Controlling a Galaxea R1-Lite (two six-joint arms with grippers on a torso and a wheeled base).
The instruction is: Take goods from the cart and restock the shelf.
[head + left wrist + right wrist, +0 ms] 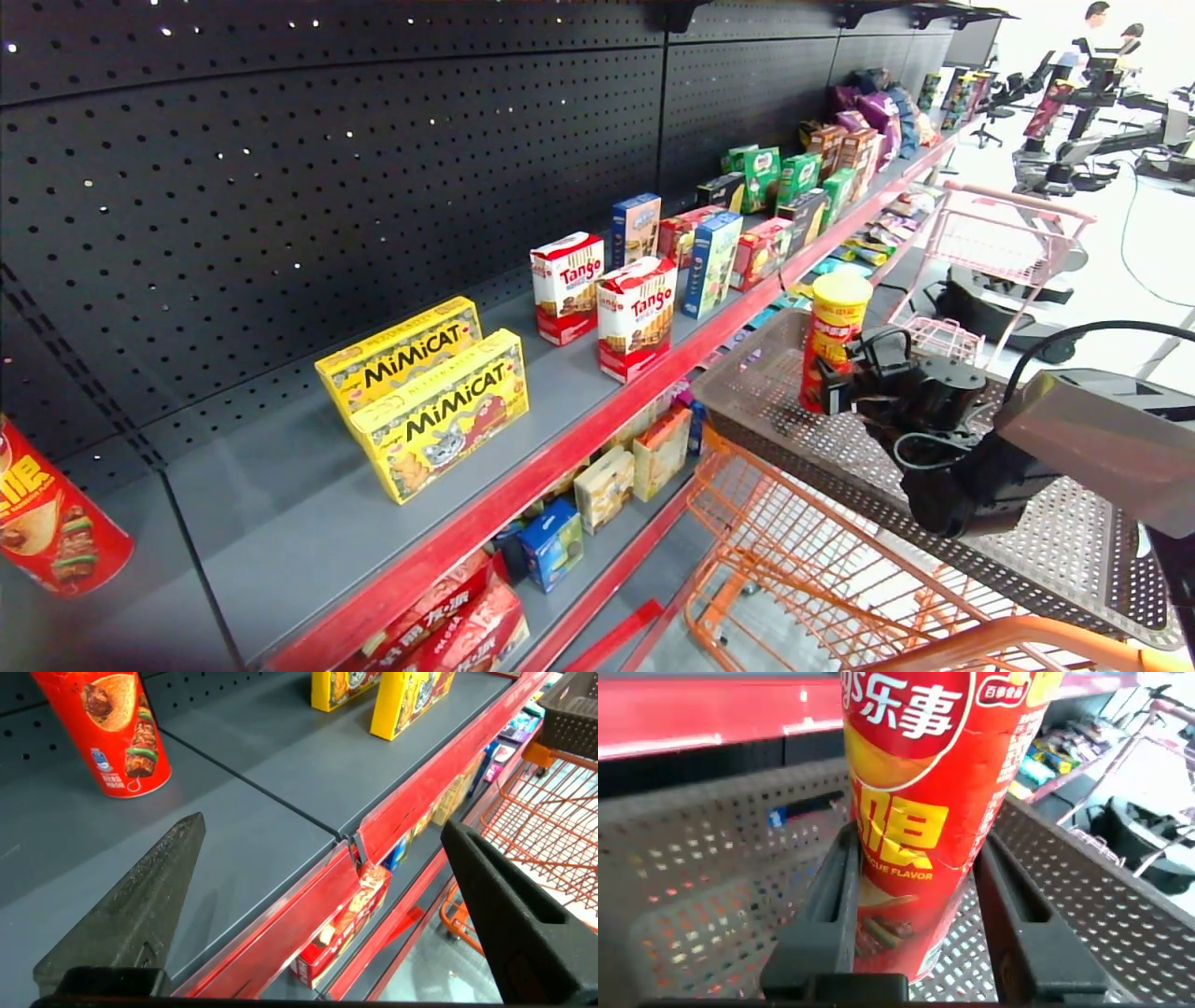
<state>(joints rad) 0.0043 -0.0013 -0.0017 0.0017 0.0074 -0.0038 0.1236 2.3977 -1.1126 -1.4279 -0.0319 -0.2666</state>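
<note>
While the right pincer [837,385] grips the lower half of a tall red can [834,322], fingers [831,905] pressed on either side, the can stands upright in the grey perforated tray [775,401] on top of the orange cart [794,560]. I cannot tell whether its base touches the tray. The left pincer [322,924] hangs released, fingers wide apart, above a bare stretch of the grey shelf [308,504] near its red front edge. Just beyond it a second red can [121,728] stands upright on the shelf. Farther along stand two yellow boxes [439,411], one behind the other, then two red-and-white boxes [635,313].
</note>
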